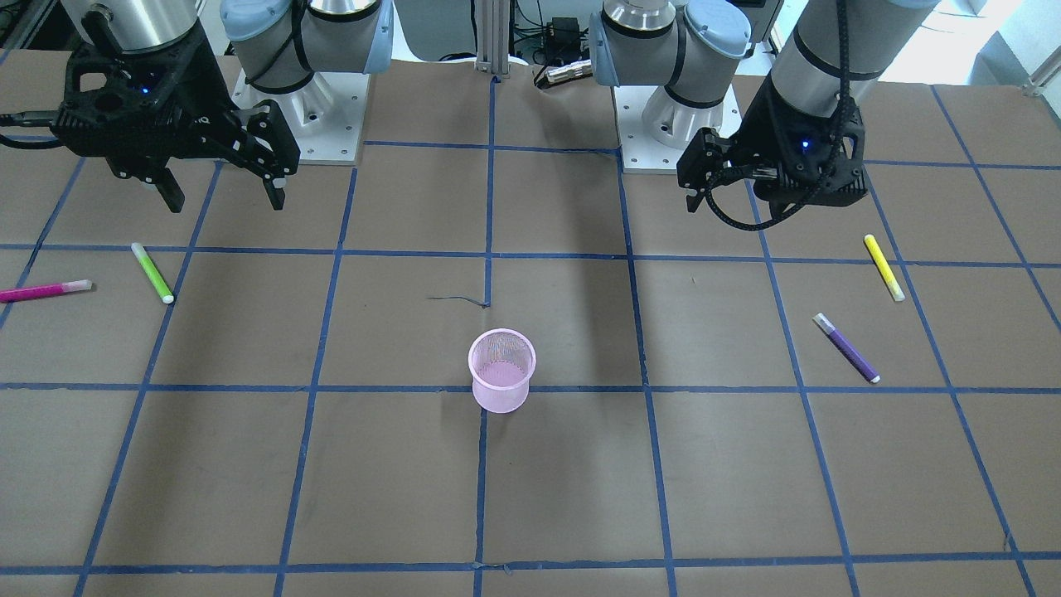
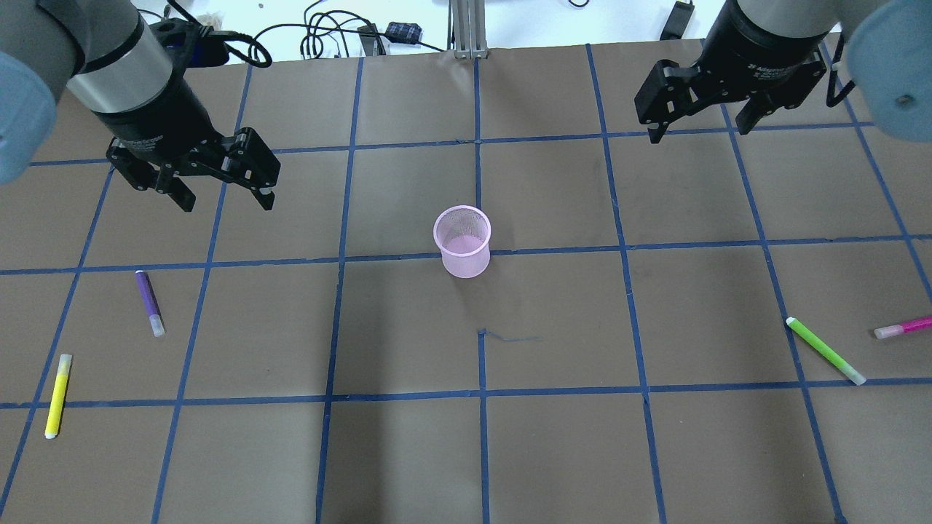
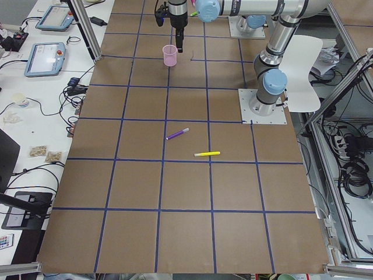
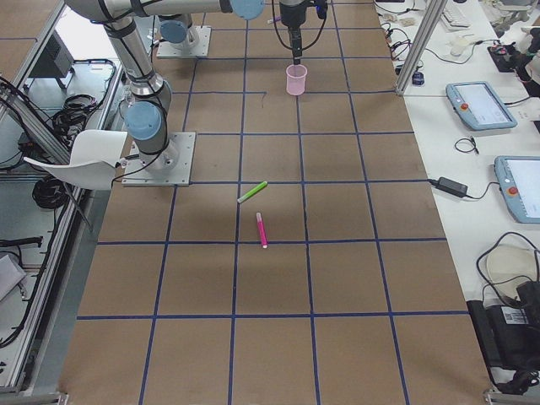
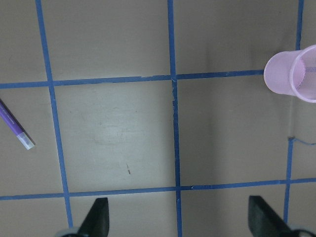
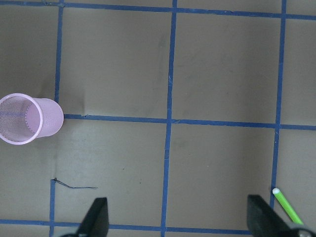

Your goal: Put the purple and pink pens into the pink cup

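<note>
Cup (image 2: 462,244) – pink mesh, upright, mouth up – stands mid-table (image 2: 553,451) on a blue tape line, between the two arms and well apart from every pen.

Purple pen (image 2: 149,302) lies flat on my left side, farther out than the left gripper (image 2: 226,203). Not touching anything. The left wrist camera catches its clear-capped end at the frame's left edge.

Pink pen (image 2: 903,327) lies flat far out on the right side. Green pen (image 2: 825,350) lies just beside it, a gap between them.

Yellow pen (image 2: 57,395) lies flat at the far left, near the purple one but apart from it.

Left gripper is above the table, jaws spread wide, nothing between them. Right gripper (image 2: 699,131) likewise – wide, holding nothing, raised over the right half, well apart from the pink pen.
</note>
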